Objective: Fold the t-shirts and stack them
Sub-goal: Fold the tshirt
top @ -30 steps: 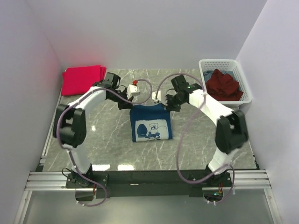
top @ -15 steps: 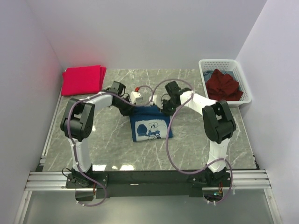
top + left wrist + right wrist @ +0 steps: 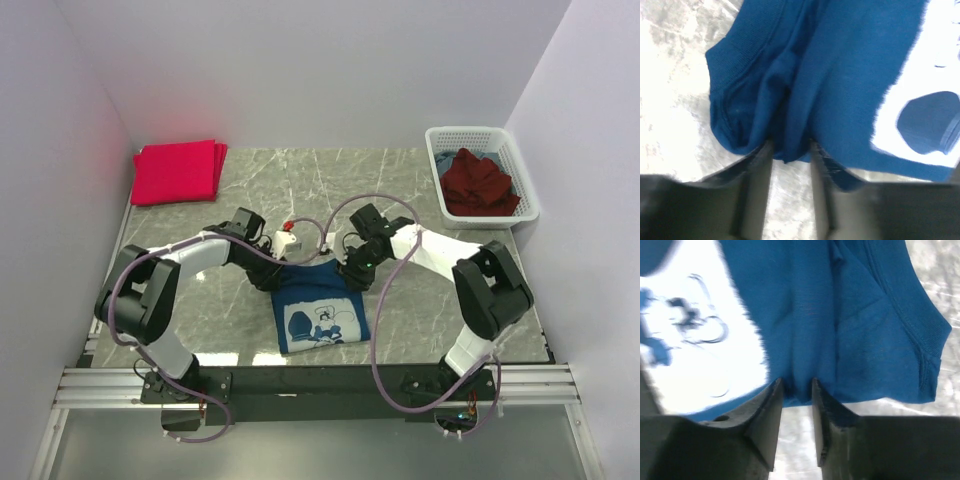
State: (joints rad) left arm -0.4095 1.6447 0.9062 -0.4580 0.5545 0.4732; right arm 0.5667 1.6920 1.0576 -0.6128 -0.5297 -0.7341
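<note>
Top external is showing pinkish-red t-shirts (image 3: pixel 175 172) lying folded upper left, the navy t-shirt (image 3: pixel 320 318) lying lower centre with both arms covering its upper edge, and a maroon t-shirt (image 3: pixel 480 185) sitting in the basket (image 3: pixel 478 133) upper right. Only the wrist views are showing the left gripper (image 3: pixel 790 150) and right gripper (image 3: pixel 797 385) standing parted and unclenched, tips straddling that navy edge.

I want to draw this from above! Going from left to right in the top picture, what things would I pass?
Stack of pinkish-red shirts → blue shirt with the white cartoon → white basket, with a dark red shirt inside it.
</note>
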